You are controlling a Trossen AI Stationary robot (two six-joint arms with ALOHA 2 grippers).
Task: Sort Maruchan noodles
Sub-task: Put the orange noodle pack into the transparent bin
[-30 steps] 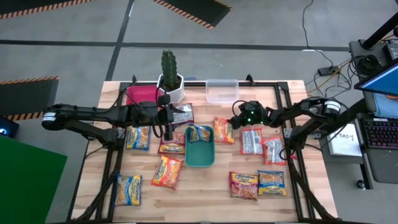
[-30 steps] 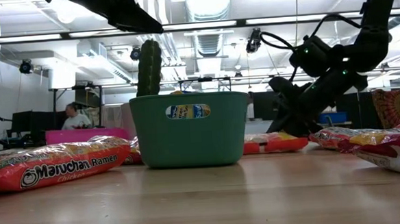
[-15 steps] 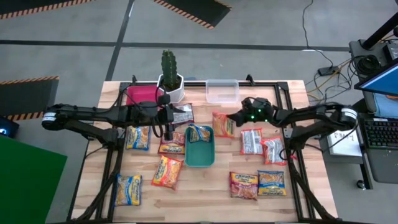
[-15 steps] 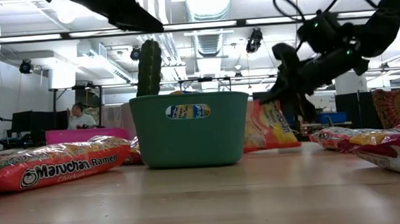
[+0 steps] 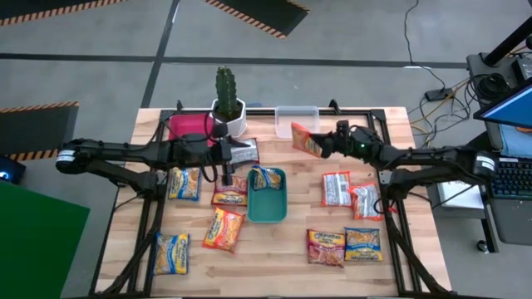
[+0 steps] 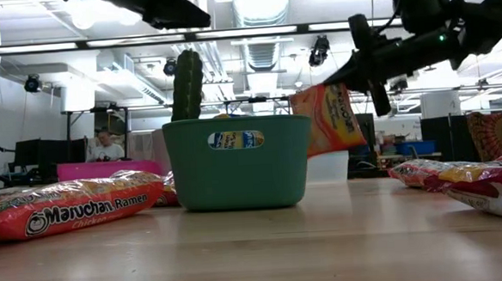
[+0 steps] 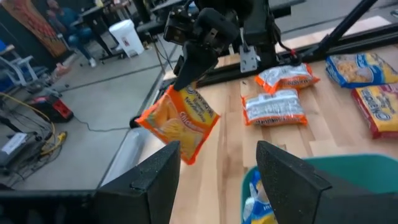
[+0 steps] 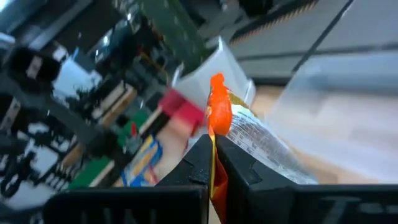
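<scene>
Now right gripper (image 5: 326,143) pinches orange packet (image 5: 304,138) by edge, aloft near clear tray (image 5: 297,115); thin hold, could slip, miss tray. Left gripper (image 5: 226,172) open, idle above desk (image 5: 274,257).

— How many noodle packets (image 5: 222,230) show from above?

— Eleven. That breaks down to four orange packets (image 5: 304,139), four yellow-and-blue packets (image 5: 170,253) and three white-and-red packets (image 5: 336,188).

— And the trays?

— Three, one of each colour: a green tray (image 5: 267,213), a pink tray (image 5: 187,126) and a clear tray (image 5: 297,123).

— Anything else to count?

— One cactus (image 5: 225,85) in one white pot (image 5: 228,113), two robot arms (image 5: 125,154) and one wooden table (image 5: 274,257). Two people sit in the room beyond.
</scene>
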